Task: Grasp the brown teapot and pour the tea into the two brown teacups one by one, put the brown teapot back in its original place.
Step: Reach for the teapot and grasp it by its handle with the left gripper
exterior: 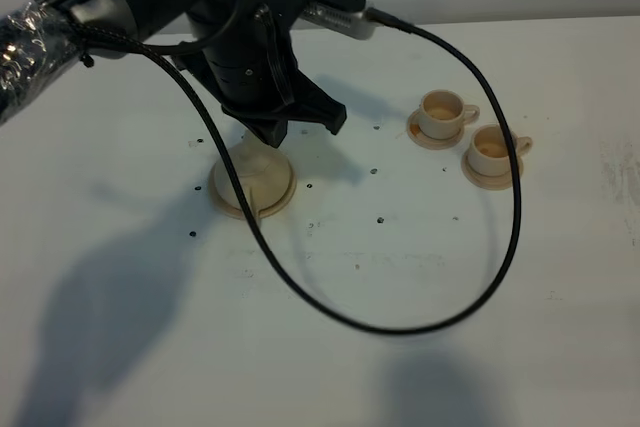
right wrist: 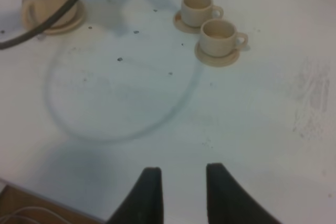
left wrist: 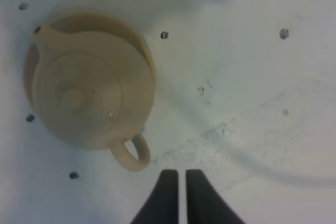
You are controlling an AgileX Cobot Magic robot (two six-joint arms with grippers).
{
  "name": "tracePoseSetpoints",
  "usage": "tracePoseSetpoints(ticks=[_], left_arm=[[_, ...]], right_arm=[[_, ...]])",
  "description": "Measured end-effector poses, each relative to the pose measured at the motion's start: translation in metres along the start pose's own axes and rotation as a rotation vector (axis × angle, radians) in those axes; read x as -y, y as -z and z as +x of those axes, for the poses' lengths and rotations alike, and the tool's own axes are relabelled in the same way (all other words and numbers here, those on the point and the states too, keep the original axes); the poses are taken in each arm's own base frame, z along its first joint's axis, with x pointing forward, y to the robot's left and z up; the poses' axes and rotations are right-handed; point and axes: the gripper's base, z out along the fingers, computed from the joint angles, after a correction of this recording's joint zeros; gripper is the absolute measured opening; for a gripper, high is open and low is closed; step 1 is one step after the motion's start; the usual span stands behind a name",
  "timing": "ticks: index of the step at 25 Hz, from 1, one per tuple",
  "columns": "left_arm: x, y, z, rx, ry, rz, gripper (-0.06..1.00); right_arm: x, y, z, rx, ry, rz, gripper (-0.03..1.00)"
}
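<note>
1. Tan squat ceramic teapot [left wrist: 92,95] sits on its wide tan saucer [exterior: 282,197], at nine o'clock from the two tan teacups [exterior: 470,132].
2. Left hand [left wrist: 178,182], nearly clenched and empty, hangs beside the loop handle [left wrist: 131,153].
3. Either lift straight up or spread wider before regrasping the handle; which, I cannot tell.

teapot [left wrist: 89,95]: pale tan | teacups [exterior: 441,112] [exterior: 492,150]: tan, brownish inside | table [exterior: 420,347]: white, dark specks | cable [exterior: 400,327]: blk

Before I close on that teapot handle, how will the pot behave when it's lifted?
The teapot looks like glazed ceramic: probably rigid, slick and chippable. Its loop handle sits off to one side, so it will likely swing spout-down when lifted. The lid seems to just rest on top and could slide off in a steep pour. The left gripper isn't touching it.
</note>
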Motion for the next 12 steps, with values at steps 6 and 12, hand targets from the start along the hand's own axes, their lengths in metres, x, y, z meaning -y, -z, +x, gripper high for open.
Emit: tracePoseSetpoints(ticks=[6, 12], left_arm=[[-0.011, -0.011, 0.005, -0.047, 0.152, 0.015, 0.34], [-0.013, -0.015, 0.008, -0.065, 0.252, 0.008, 0.47]], right_arm=[[0.0, 0.0, 0.0, 0.0, 0.0, 0.0, 0.22], [0.0, 0.0, 0.0, 0.0, 0.0, 0.0, 0.22]])
